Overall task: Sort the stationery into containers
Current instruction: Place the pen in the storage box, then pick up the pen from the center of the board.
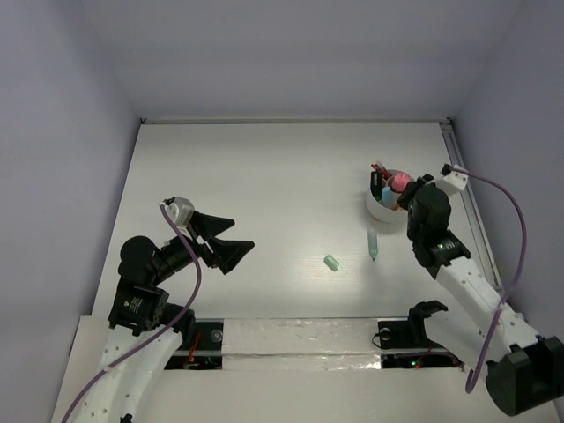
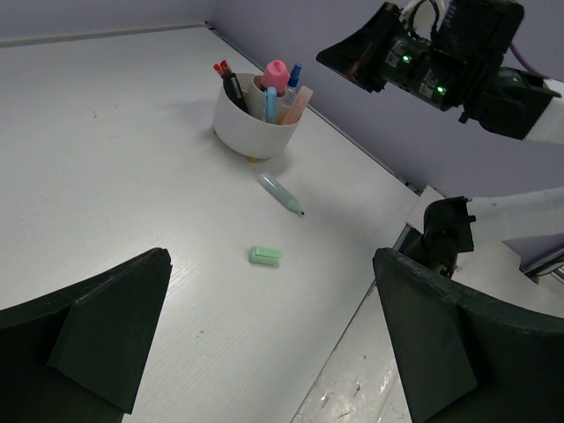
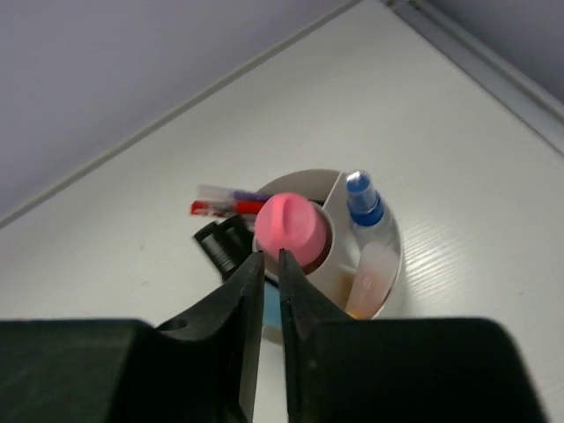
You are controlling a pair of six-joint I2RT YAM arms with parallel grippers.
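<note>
Standing near the table's (image 1: 264, 176) right edge, the cup (image 1: 377, 210) holds a pink-capped bottle (image 3: 291, 227), blue-capped marker (image 3: 363, 198), peach marker (image 3: 370, 278) and red pens (image 3: 220, 208). A mint eraser (image 1: 331, 263) and teal pen (image 1: 373, 244) lie outside it, towards the front edge. The right gripper (image 3: 271, 257) hangs over the bottle, fingers nearly together on nothing; the left gripper (image 1: 240, 233) is spread wide.

Smooth plastic cup (image 2: 251, 132) — matt table (image 2: 132, 176)

In the right wrist view, the right end effector (image 3: 270, 257) covers the near wall of the cup (image 3: 393, 264) and the lower ends of what stands in it. From above, the cup's contents are small but can be told apart. The bottom edge of the left wrist view cuts off the left end effector (image 2: 270, 263).
</note>
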